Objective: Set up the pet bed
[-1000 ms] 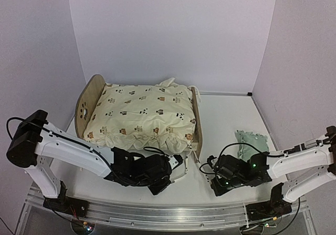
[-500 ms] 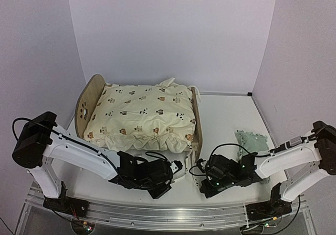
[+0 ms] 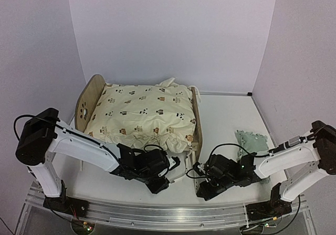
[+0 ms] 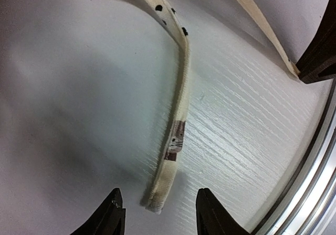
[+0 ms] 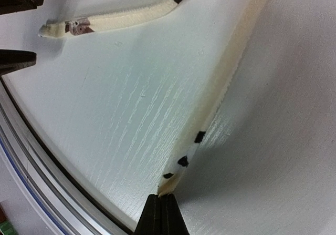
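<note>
The pet bed's wooden headboard with the paw cutout stands at the left, and its side rail is at the right. The cream bear-print cushion lies on the bed and hides the base. Two cushion ties trail onto the table in front. My left gripper is open, its fingers either side of the free end of one tie that lies flat. My right gripper is shut on the end of the other tie, which runs taut from the jaws.
A small mint green pillow lies on the table at the right, behind my right arm. The metal rail of the table's near edge runs close beside both grippers. The left fingers show in the right wrist view.
My right gripper has moved left toward the bed's front corner. My left gripper has come down a little, closer to the tie end.
</note>
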Controlling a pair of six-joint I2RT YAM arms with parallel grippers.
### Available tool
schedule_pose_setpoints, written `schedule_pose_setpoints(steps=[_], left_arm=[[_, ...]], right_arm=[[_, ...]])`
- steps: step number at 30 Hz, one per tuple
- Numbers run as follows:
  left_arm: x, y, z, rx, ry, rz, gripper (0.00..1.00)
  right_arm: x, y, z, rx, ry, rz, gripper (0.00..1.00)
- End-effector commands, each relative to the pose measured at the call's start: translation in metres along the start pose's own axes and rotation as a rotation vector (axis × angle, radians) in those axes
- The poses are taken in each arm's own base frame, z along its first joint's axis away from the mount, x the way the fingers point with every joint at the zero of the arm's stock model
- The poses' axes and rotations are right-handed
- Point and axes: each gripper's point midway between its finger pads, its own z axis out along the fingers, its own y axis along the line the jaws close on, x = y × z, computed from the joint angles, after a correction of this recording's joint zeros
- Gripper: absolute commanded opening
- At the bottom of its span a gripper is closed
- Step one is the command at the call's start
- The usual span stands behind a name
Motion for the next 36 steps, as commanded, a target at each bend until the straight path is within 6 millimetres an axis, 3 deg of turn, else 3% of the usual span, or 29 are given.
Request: schedule_pose_setpoints(steps=[1,5,14,17,27,36], left_arm=[[0.010,-0.008,0.012,0.055,0.039,0.013,0.45],[0.017,-0.005,0.020,0.052,0.070,0.004,0.36],[0.020,-0.010,0.027,0.079,0.112,0.014,0.00],[0.016,-0.015,0.022,0.099,0.108,0.016,0.00],[-0.011,-0.021,-0.008,0.122,0.038,0.017,0.00],[-0.037,-0.027,-0.035,0.140,-0.030,0.021,0.00]], right_arm=[[0.006,0.003,0.000,-0.015,0.031,-0.028,0.00],[0.005,-0.001,0.003,0.009,0.028,-0.033,0.00],[0.001,-0.009,0.003,0.050,0.002,-0.043,0.00],[0.000,-0.010,0.001,0.054,-0.009,-0.042,0.02],[-0.004,-0.015,-0.007,0.082,-0.039,-0.047,0.26],[-0.008,-0.013,-0.027,0.072,-0.085,-0.055,0.45]])
